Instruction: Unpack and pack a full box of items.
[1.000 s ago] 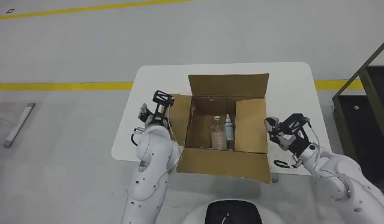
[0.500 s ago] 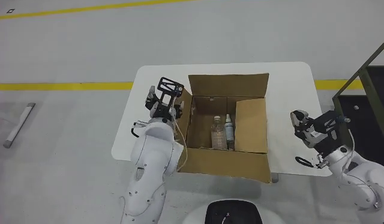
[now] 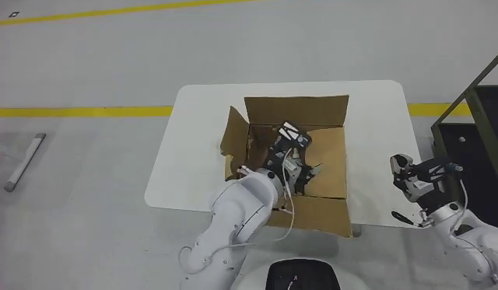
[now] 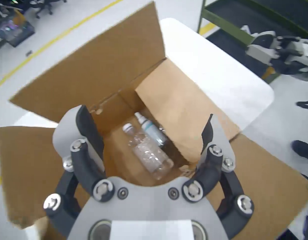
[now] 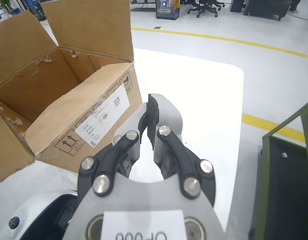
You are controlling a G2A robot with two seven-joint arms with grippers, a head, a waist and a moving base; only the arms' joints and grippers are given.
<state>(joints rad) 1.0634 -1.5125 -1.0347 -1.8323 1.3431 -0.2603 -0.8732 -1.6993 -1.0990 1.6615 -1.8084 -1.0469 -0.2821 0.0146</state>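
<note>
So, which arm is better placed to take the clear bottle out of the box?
Left. The left tool is open and hangs over the box, with the clear bottle below it. The right tool is shut and off to the side, outside the box.

Box (image 3: 296, 110): plain brown cardboard. One side carries a white label (image 5: 102, 116) with black print, plus black arrow marks.
Surface (image 3: 194, 134): white.
In the box: clear bottle (image 4: 150, 152) with a white cap; spray bottle (image 4: 151, 130) with a white top and pale teal body.
Left gripper (image 4: 146, 116) and right gripper (image 5: 150, 106): grey fingers (image 4: 64, 128), black pads (image 4: 90, 131), black links, silver screws.
Floor (image 3: 117, 49): light grey with yellow lines.
Rack (image 4: 243, 13): dark green.
</note>
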